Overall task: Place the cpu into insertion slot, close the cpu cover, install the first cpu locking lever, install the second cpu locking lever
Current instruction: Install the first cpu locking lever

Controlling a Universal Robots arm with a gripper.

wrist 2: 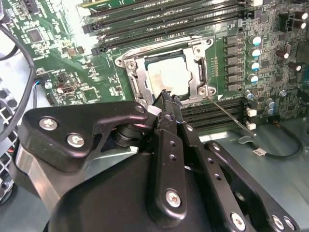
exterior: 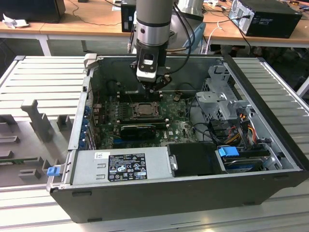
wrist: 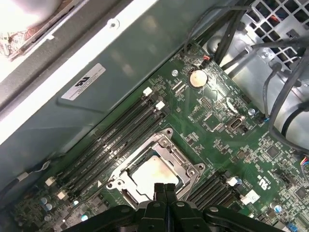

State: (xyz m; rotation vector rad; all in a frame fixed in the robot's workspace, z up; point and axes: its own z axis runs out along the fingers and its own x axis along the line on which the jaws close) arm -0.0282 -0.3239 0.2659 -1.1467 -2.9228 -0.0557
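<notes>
**Chip seated under its cover, gripper closed over the socket's edge**

The arm reaches down into the open computer case [exterior: 193, 193]; its gripper [exterior: 153, 89] hangs over the green board [wrist: 217, 121], just beside the socket [wrist 2: 126, 63] on the side toward the case's back wall in the exterior view.

In both wrist views the gripper's [wrist 2: 166, 96] two black fingers [wrist: 159, 193] are pressed together with nothing between them; the tips [wrist: 165, 187] sit over the near edge of the socket; whether they touch the metal cannot be told.

The chip [wrist 2: 170, 77] lies flat inside the socket, grey top face up and glaring in the light; it shows as a pale square in the first wrist view [wrist: 153, 175] and as a small dull square in the exterior view [exterior: 144, 109].

The cover [wrist 2: 140, 79] lies down flat around the chip, its window framing the top face; the same frame shows in the first wrist view [wrist: 178, 157].

A thin metal lever [wrist 2: 227, 112] runs from one corner of the socket out across the nearby memory slots, angled away from the frame rather than along its edge.

More long memory slots [wrist 2: 159, 19] lie on the socket's other side; a coin battery [wrist: 196, 78] sits further off on the board.

A black card [exterior: 137, 129] lies just beside the socket, between it and the power supply [exterior: 120, 166].
</notes>
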